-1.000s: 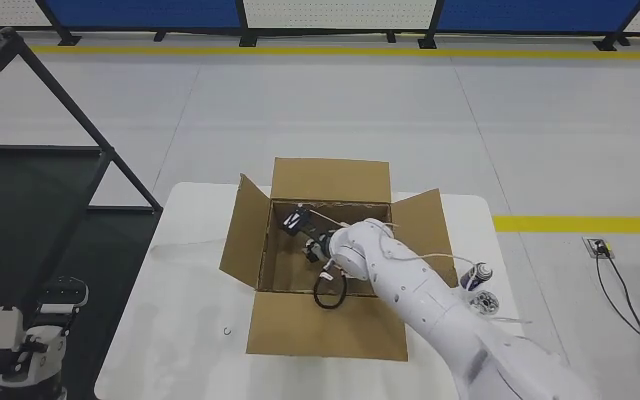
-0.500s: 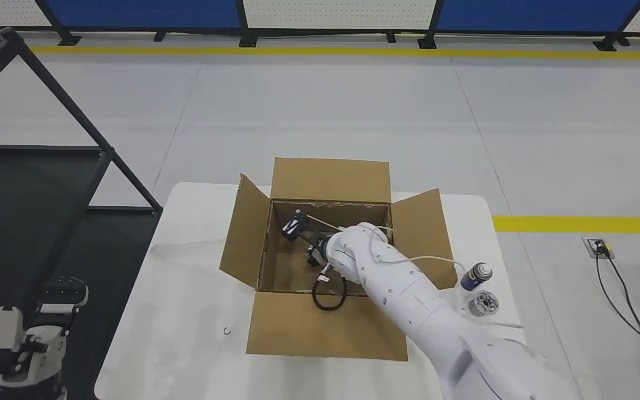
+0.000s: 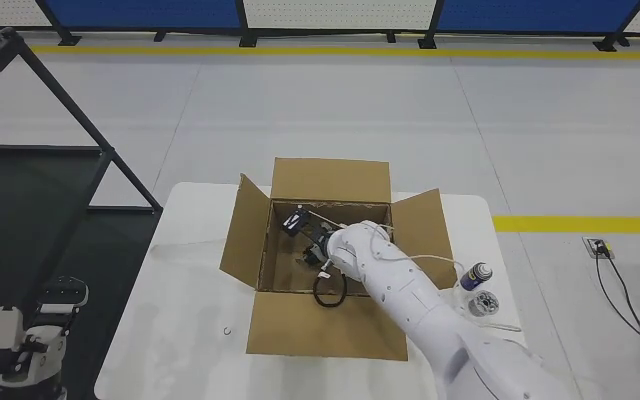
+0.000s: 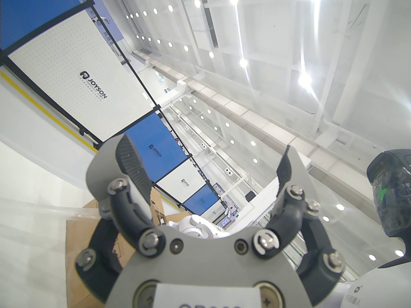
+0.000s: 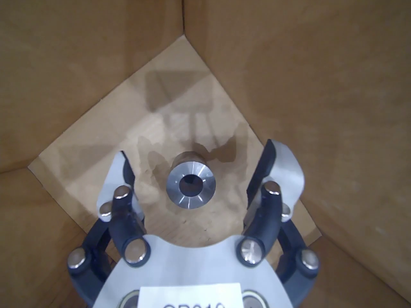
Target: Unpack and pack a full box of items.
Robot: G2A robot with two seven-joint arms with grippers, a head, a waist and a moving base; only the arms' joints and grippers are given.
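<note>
Top view: cardboard box (image 3: pixel 330 180) is sitting on the white table (image 3: pixel 180 330) with all four flaps folded outward. Right arm (image 3: pixel 400 285) is angling from the near right side over the box rim, and its wrist is sitting down inside the box cavity. At the table's right edge, outside the box, a dark can (image 3: pixel 477 274) is standing upright. A round container (image 3: pixel 486 302) is sitting just beside it on the near side. A small ring (image 3: pixel 228 331) is lying on the bare tabletop, left of the box's near flap.

Right wrist view: right gripper (image 5: pixel 196 152) is slanting down toward the box floor, close to a corner where two walls are meeting. Its fingers (image 5: pixel 285 174) are standing spread apart and gripping nothing. A metal cylinder (image 5: pixel 191 187) is standing upright on the box floor, seen end-on with its hollow bore facing the camera. It is sitting between the two fingers, roughly centred, with a gap showing on either side. No pad is touching it. How high above the floor the fingertips are hanging cannot be told.

Left wrist view: left gripper (image 4: pixel 207 149) is pointing up toward the ceiling lights (image 4: pixel 244 63). Its fingers are also standing wide apart with nothing between them. A cardboard corner of the box is showing low behind one finger.
</note>
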